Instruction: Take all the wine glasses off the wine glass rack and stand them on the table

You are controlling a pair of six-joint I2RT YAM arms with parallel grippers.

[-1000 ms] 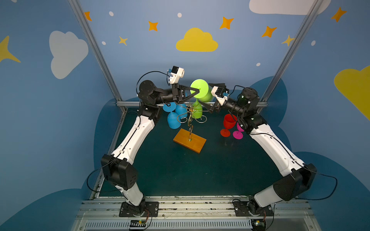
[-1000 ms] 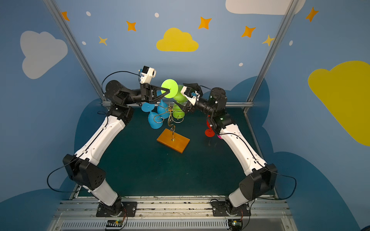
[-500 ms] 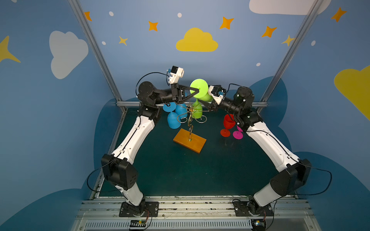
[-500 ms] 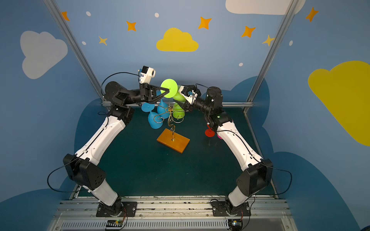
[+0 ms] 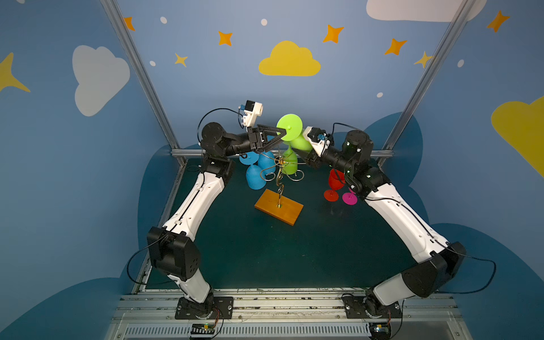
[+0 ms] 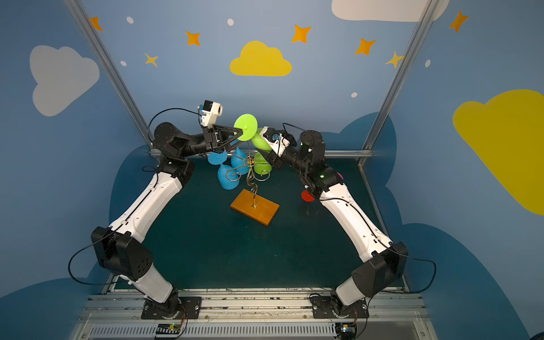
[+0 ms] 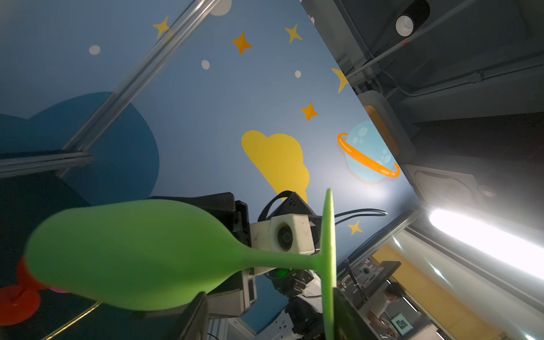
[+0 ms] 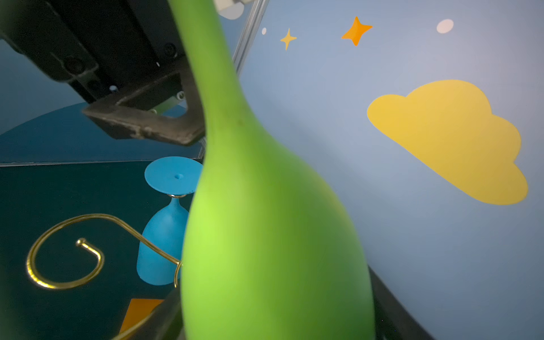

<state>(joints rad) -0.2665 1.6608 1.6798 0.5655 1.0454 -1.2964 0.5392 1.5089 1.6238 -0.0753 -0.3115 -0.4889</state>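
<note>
Handing over is the step you are in. The green wine glass [image 5: 290, 129] hangs clear above the wine glass rack [image 5: 279, 206], lying nearly level between both arms. The left gripper [image 5: 282, 134] sits at the stem just under the foot. In the left wrist view its jaws stand spread, not pinching the stem. The right gripper [image 5: 300, 148] closes its jaws on the bowl and, by my reading, carries the glass alone. Next, back the left arm off without brushing the foot, then carry the glass down to the table [image 5: 294, 259].

The rack's scrolls hold two blue glasses [image 5: 254, 179] and a second green glass [image 5: 290, 167], bowls down. A red glass [image 5: 335, 180] stands upright; no contents show.
</note>
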